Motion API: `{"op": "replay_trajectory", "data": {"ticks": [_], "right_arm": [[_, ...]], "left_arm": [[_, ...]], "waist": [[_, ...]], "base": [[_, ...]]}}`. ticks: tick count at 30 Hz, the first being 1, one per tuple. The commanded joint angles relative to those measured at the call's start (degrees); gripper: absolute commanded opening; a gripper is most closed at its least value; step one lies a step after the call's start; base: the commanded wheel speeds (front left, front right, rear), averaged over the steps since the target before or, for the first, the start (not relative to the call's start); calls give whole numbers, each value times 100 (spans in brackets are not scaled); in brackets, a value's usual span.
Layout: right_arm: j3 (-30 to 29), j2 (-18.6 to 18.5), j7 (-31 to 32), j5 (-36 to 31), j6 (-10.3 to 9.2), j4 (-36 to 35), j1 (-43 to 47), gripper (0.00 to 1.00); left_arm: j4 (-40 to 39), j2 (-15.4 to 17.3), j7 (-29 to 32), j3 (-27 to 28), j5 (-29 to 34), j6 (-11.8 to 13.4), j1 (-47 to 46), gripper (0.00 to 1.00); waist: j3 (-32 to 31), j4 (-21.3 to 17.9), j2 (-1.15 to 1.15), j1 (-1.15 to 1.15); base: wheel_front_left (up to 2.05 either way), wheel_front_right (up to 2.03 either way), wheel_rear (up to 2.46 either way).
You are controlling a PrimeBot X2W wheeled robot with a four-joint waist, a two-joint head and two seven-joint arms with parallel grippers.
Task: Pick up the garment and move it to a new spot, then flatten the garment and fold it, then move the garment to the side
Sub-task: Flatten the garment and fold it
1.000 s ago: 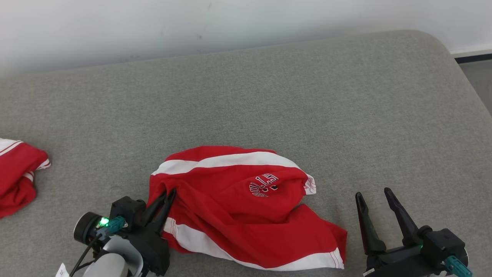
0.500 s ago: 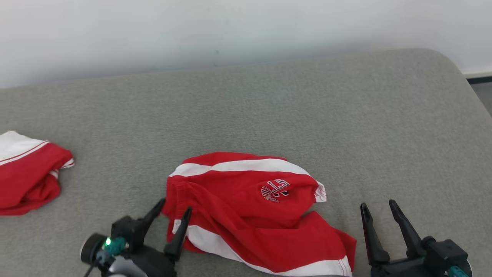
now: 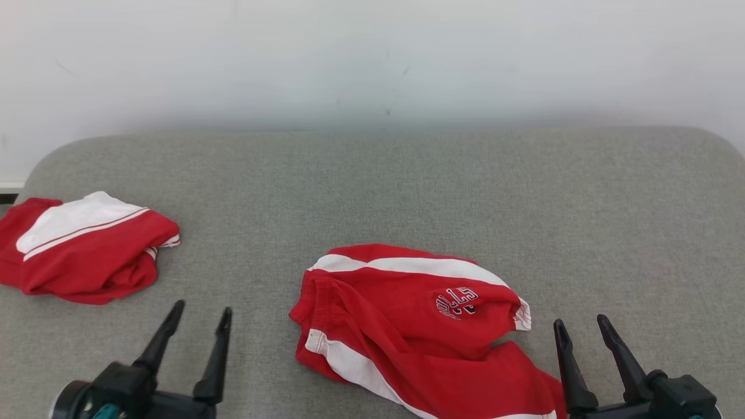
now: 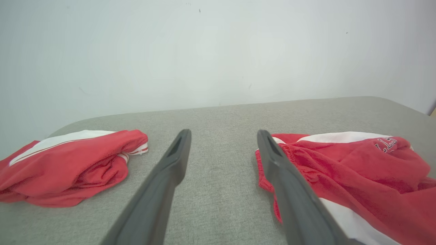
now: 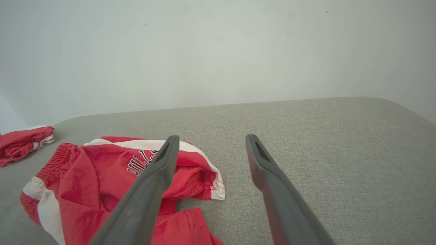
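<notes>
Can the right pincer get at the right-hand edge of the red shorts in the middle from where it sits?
Probably yes. The right pincer is open, with the red shorts lying just to its left on the grey cushion and nothing between them.

The shorts [image 3: 407, 314] lie crumpled on the desk [image 3: 407, 186], toward its near edge. Well off to the left of the shorts, a second garment [image 3: 87, 250] sits bundled near the desk's left end. The left hand [image 3: 204, 306] hangs between the two, touching neither. The right hand [image 3: 580, 319] is just beside the shorts on their right. Behind the shorts, past bare desk, stands the wall [image 3: 372, 58].
</notes>
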Motion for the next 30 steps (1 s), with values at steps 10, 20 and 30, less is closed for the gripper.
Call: {"op": "replay_trajectory", "data": {"ticks": [10,20,30], "right_arm": [[-94,-116,-4,-70,6,-243,338,100],[-147,-129,-4,-103,6,-351,616,100],[498,-577,-4,8,6,-92,478,100]], "left_arm": [[-697,-226,-4,925,500,-1,854,100],[-543,-324,-4,918,529,-42,1071,100],[-144,-138,-4,313,156,-39,796,100]], "waist": [[-333,-33,0,0],[-393,-130,0,0],[-307,-244,0,0]], "base": [[0,0,0],[0,0,0],[0,0,0]]}}
